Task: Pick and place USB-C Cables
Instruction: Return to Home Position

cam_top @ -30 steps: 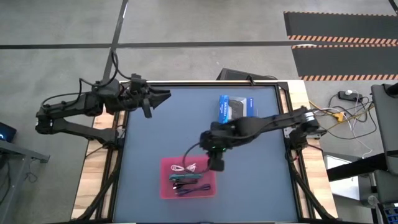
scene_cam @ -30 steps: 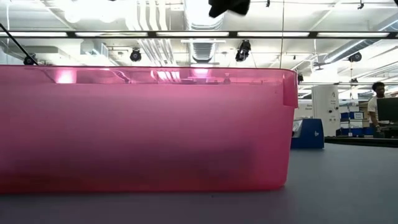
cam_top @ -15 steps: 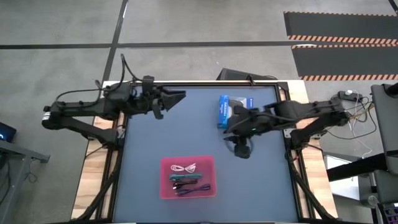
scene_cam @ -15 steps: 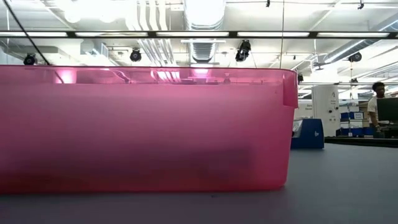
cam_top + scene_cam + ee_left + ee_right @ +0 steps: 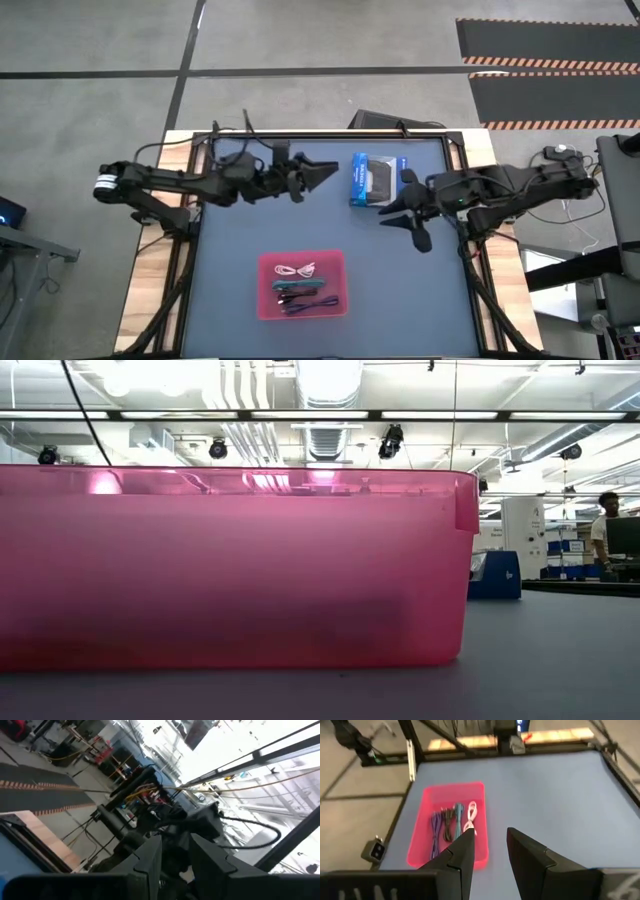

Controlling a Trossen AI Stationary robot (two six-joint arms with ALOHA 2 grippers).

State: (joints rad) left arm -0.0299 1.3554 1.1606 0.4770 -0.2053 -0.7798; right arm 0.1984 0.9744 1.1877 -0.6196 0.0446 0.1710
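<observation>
We see the right gripper [image 5: 490,832] with jaws spread and empty, over the tabletop's [image 5: 230,240] far right part, beside the blue-and-black box [image 5: 375,178]. The left gripper [image 5: 175,840], jaws likewise parted on nothing, hangs near the far edge. The four USB-C cables [image 5: 458,816] lie side by side in the pink tray [image 5: 230,560] near the front edge.

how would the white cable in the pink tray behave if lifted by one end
The white cable looks thin and lies in loose bends, so it would probably droop, not hold shape. Lying close beside the teal cable in the pink tray, it might drag that along.
</observation>
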